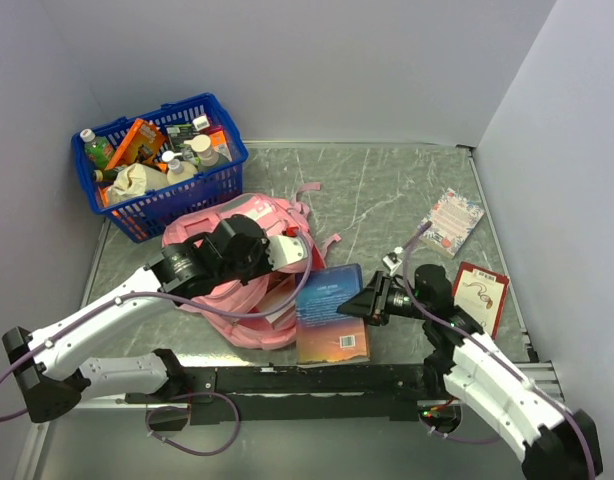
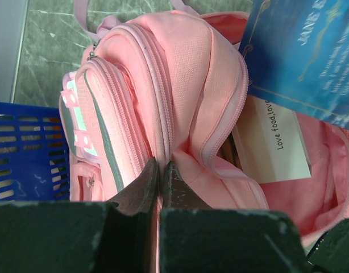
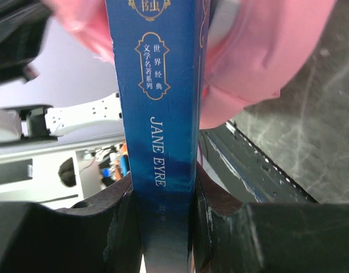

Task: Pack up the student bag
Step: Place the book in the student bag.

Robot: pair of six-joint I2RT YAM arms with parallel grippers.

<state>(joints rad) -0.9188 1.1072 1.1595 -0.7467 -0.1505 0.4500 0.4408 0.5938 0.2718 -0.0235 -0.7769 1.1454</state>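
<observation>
Jaws: left gripper (image 2: 160, 166) pinches soft student bag (image 2: 163, 74) — right gripper (image 3: 163, 185), glossy book (image 3: 157, 85).

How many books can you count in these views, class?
3: the blue Jane Eyre in the right claw at the mouth of the student bag; a floral book and a red book lying further right. More may be hidden in the bag.
</observation>
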